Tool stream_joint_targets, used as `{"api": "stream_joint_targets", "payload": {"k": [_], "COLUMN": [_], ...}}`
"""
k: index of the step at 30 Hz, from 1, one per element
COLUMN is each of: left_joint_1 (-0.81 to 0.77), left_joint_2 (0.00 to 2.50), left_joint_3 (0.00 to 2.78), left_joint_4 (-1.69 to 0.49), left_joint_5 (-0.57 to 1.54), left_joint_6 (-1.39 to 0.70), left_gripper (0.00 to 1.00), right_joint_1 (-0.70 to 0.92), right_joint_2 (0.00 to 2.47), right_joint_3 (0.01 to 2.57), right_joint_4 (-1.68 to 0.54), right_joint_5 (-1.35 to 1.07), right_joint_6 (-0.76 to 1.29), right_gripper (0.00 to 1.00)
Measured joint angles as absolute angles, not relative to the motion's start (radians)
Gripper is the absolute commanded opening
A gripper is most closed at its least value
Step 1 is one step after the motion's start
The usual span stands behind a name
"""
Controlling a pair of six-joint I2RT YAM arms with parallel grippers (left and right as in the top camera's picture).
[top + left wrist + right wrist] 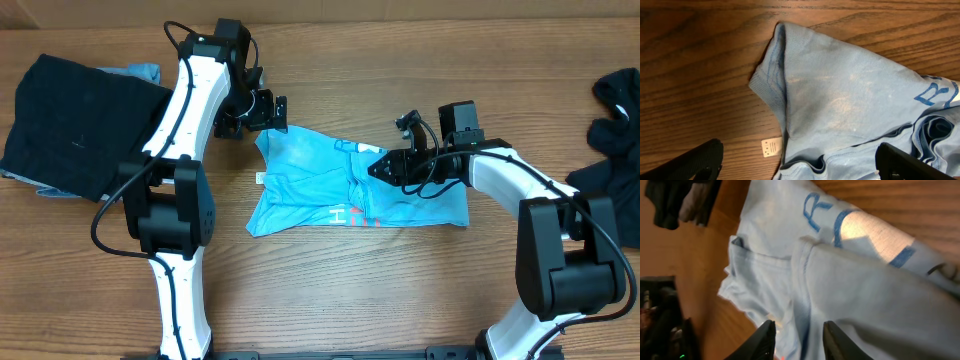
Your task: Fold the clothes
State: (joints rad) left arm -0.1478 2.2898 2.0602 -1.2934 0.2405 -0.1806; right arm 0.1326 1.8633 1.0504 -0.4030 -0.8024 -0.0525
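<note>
One light blue T-shirt (pixel 310 190) lies in the middle of the frame on the wooden table (pixel 400 290). It is only partly folded: its right half is bunched over itself in ridges, and its outline is ragged rather than square.

The left gripper (pixel 272 112) hovers at the shirt's upper left corner, jaws spread wide with nothing between them. The right gripper (pixel 375 168) sits over the shirt's centre, jaws partway apart with a ridge of fabric between them. It is not pinching that cloth.

At the upper left, a black garment (pixel 70 130) looks already folded flat. More dark clothes (pixel 615 120) lie loose at the right edge. I judge the task partway done, with the shirt under way and the dark heap still to come.
</note>
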Motion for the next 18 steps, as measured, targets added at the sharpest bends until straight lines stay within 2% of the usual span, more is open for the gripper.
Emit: {"api": "stream_joint_targets", "payload": {"k": [7, 9, 14, 18], "left_joint_1": [-0.148, -0.148, -0.148, -0.148], "left_joint_2": [2.289, 2.290, 2.290, 2.289], "left_joint_3": [2.060, 2.060, 2.060, 2.060], "left_joint_4": [-1.293, -1.293, -1.293, -1.293], "left_joint_5": [0.241, 0.240, 0.241, 0.241], "left_joint_6": [-0.181, -0.181, -0.181, -0.181], "left_gripper": [1.00, 1.00, 1.00, 1.00], "right_joint_1": [0.190, 0.211, 0.211, 0.231], "right_joint_2": [1.864, 1.864, 1.833, 1.705], "right_joint_3": [1.024, 1.024, 1.069, 1.135], "right_joint_4": [-0.266, -0.255, -0.349, -0.426], "right_joint_5": [-0.746, -0.743, -0.734, -0.686], "right_joint_6": [-0.052, -0.052, -0.072, -0.092], "right_gripper": [0.39, 0.44, 0.51, 0.56]}}
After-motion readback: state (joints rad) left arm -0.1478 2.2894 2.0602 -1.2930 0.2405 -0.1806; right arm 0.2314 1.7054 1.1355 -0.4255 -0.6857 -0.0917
